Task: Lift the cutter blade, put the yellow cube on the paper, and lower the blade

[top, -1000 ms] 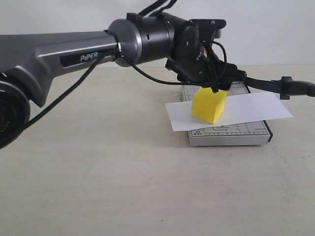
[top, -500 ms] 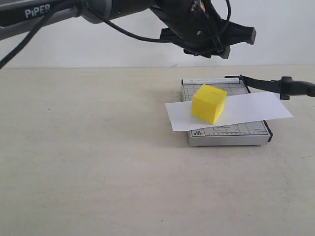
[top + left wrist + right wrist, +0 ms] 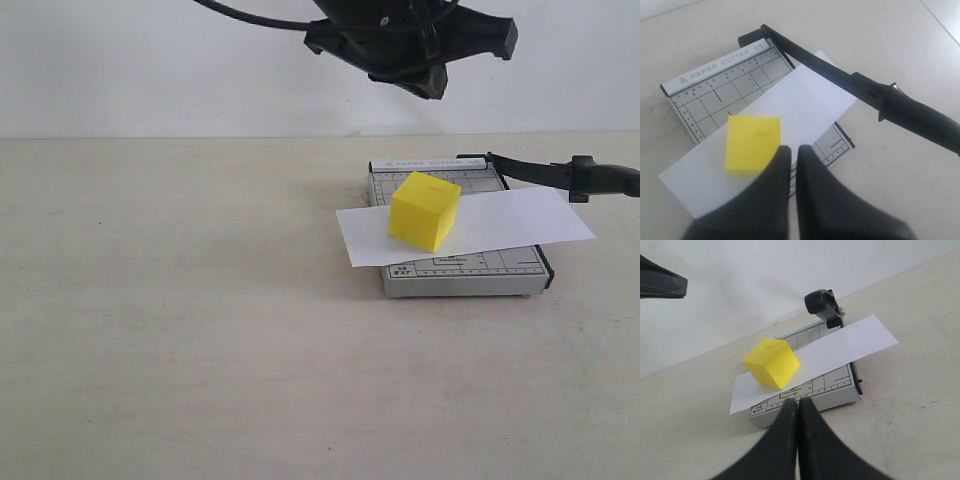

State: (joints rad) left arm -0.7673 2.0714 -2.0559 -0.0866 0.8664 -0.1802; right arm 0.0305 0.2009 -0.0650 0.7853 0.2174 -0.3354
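Observation:
The yellow cube [image 3: 424, 210] rests on the white paper [image 3: 520, 222], which lies across the grey cutter base [image 3: 470, 268]. The cutter blade [image 3: 530, 171] is hinged at the base's back corner and stands raised, its thick handle [image 3: 603, 179] out past the base's right edge. My left gripper [image 3: 440, 60] hangs high above the cube, empty. In the left wrist view that gripper [image 3: 794, 150] is shut to a thin slit over the cube [image 3: 752, 145] and paper [image 3: 810, 100]. My right gripper [image 3: 797, 402] is shut and empty, in front of the base [image 3: 815, 390].
The cutter stands on a pale beige table [image 3: 180, 300] in front of a white wall. The paper's right end [image 3: 575, 228] overhangs the base. Part of the left arm [image 3: 660, 282] shows in the right wrist view.
My left gripper has let go of the yellow cube and climbed straight up to the top of the view. The cube stays on the paper. The blade has not moved.

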